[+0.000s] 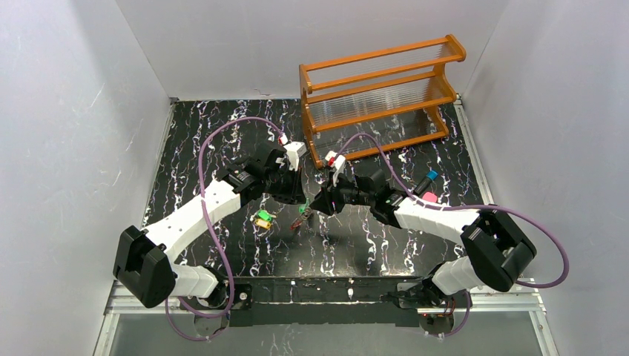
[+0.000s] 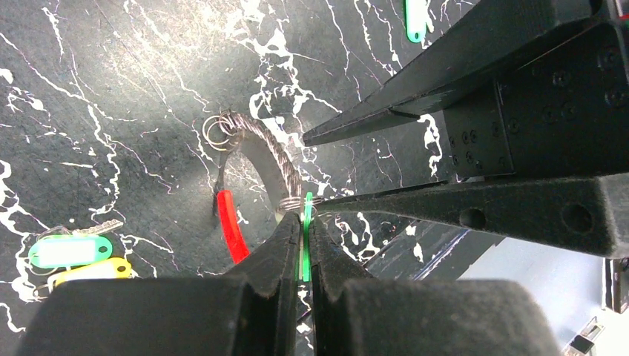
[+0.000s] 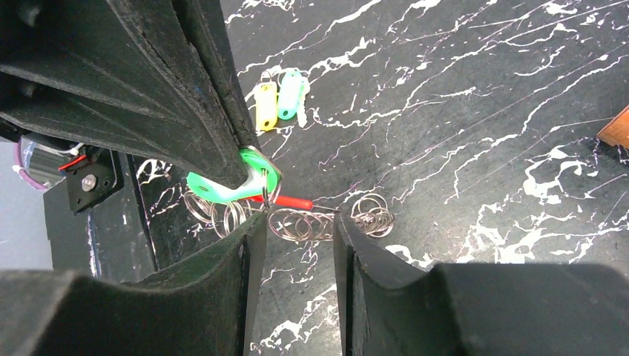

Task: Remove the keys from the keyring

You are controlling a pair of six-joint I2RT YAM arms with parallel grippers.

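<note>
The keyring (image 2: 276, 152), a ribbed silvery coil with a red segment (image 2: 231, 226), hangs just above the black marble table between the two arms. A key with a green head (image 2: 306, 237) is threaded on it, and my left gripper (image 2: 305, 222) is shut on that green head. My right gripper (image 3: 297, 226) faces it with jaws apart. A stretch of the keyring (image 3: 304, 222) runs across just past its fingertips, and nothing is clamped between the pads. From above, the left gripper (image 1: 300, 199) and right gripper (image 1: 317, 205) meet over the keyring (image 1: 302, 216).
Two loose keys, one green (image 2: 70, 251) and one yellow (image 2: 89, 271), lie on the table left of the ring. An orange wooden rack (image 1: 378, 96) stands at the back right. Blue (image 1: 431, 176) and pink (image 1: 429, 197) items lie beside the right arm.
</note>
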